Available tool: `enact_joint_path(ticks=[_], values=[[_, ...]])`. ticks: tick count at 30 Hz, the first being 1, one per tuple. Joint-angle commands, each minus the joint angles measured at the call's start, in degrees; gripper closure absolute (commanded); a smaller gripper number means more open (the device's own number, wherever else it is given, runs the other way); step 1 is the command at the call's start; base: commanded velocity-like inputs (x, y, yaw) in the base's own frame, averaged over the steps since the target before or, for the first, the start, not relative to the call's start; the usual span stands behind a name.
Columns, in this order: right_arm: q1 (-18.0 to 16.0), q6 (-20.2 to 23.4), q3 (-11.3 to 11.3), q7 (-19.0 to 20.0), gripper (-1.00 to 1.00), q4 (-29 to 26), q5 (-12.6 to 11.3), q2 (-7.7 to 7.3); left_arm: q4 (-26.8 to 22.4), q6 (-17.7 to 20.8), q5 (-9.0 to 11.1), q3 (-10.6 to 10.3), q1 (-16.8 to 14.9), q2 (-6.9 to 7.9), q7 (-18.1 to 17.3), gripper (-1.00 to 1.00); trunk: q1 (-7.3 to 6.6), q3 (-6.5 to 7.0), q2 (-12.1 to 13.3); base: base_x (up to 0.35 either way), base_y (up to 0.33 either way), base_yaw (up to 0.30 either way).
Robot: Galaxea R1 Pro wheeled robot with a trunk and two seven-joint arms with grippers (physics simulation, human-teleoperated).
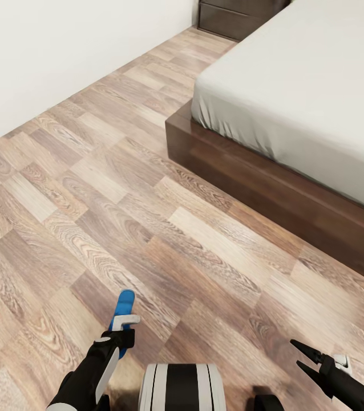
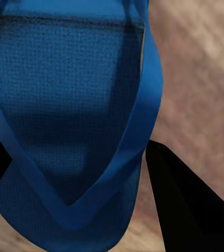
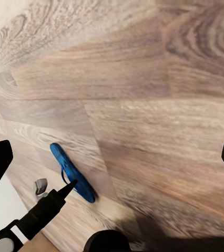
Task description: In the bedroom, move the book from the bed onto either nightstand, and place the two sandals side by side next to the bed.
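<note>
The wood-plank floor (image 1: 91, 200) runs beside the bed (image 1: 296, 103), with a nightstand (image 1: 233, 17) in the far corner. Low at the left, the left gripper (image 1: 122, 331) has its jaws pinching a blue sandal (image 2: 70, 121) above the floor. The right gripper (image 1: 306, 357) hangs with jaws spread, holding nothing.

Pale plain wall (image 1: 62, 51) over a wood-plank floor (image 1: 119, 228) in mixed brown and tan tones.

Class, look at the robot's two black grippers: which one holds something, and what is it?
The left gripper is shut on a bright blue flat flip-flop sandal. The right gripper hangs open above the wooden floor.
</note>
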Motion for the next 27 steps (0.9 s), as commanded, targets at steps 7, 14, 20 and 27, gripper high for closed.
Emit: enact_joint_path(ticks=[7,14,20,27], values=[[0.00,0.35,-0.08,0.07,-1.00,0.01,-0.09,-0.02,-0.15,0.36,-0.09,0.13,0.00,-0.05,-0.03,1.00,-0.16,1.31,0.07,0.000,0.000,0.000],[0.00,0.35,-0.06,0.07,-1.00,0.03,-0.08,-0.02,-0.16,0.36,-0.09,0.13,0.00,-0.05,-0.03,1.00,-0.29,2.41,0.14,0.000,0.000,0.000],[0.00,0.30,-0.11,0.07,-1.00,-0.03,-0.08,-0.01,-0.20,0.36,-0.05,0.13,0.00,-0.05,-0.03,1.00,-0.44,3.74,0.22,0.000,0.000,0.000],[-0.01,0.02,-0.26,0.11,-1.00,-0.12,-0.08,-0.34,-0.18,0.36,-0.01,0.14,0.00,0.01,-0.07,1.00,-0.62,5.29,0.31,0.000,0.000,0.000]])
